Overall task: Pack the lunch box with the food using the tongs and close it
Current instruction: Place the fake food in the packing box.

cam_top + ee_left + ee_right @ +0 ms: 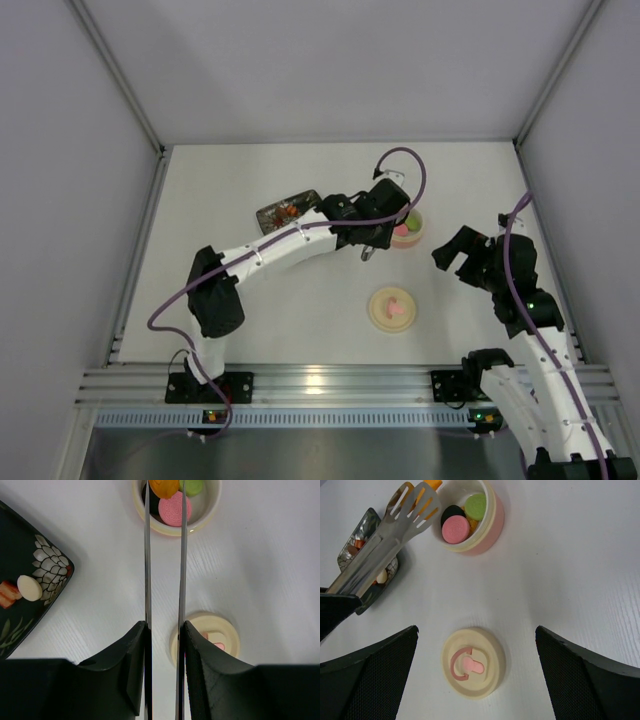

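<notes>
On the white tabletop (300,180), the left tool (164,630) clamps the long thin silvery metal tongs (148,555), whose tips, straight ahead, pinch an orange food piece (164,487) over the small round pink-sided bowl (206,515); the spread right tool (476,630) is nearer the cream disc lid (474,662).

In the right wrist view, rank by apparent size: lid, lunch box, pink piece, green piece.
1. Lunch box and lid: they look alike, so not ranked.
2. Pink piece.
3. Green piece, slightly smaller.
</notes>
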`<state>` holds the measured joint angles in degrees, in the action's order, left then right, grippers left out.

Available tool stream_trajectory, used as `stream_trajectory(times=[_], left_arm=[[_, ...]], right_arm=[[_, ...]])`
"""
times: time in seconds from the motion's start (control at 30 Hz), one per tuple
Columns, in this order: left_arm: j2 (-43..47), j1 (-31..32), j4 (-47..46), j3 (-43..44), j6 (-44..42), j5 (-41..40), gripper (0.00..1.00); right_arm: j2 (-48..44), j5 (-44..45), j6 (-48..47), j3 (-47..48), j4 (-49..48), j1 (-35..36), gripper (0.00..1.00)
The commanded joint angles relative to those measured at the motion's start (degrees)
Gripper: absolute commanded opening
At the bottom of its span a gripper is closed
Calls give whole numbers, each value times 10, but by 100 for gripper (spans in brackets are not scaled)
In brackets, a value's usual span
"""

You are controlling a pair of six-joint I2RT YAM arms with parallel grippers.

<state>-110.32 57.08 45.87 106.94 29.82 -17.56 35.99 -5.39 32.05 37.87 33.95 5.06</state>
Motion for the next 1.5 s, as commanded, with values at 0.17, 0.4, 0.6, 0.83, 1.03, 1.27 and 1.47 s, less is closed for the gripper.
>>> stream_trajectory(times=[0.17, 0.4, 0.6, 0.83, 1.03, 1.27, 1.47], left_arm=[[-20, 1, -14, 44, -13, -2, 29], [-49, 0, -14, 57, -18, 2, 31], [-56, 0, -9, 60, -20, -6, 32], [-57, -3, -7, 61, -21, -17, 45], [-57, -6, -7, 62, -23, -18, 51], [-51, -6, -8, 62, -25, -26, 52], [-47, -9, 5, 62, -26, -59, 52]], right_arm=[[-8, 17, -12, 14, -8, -9, 99], [-10, 18, -14, 14, -5, -10, 100], [-9, 20, -16, 12, -6, -9, 99], [-5, 17, -15, 15, -9, -9, 100], [-2, 18, -16, 19, -9, -9, 99], [1, 15, -16, 23, -11, -9, 99], [2, 14, -16, 23, -12, -10, 99]])
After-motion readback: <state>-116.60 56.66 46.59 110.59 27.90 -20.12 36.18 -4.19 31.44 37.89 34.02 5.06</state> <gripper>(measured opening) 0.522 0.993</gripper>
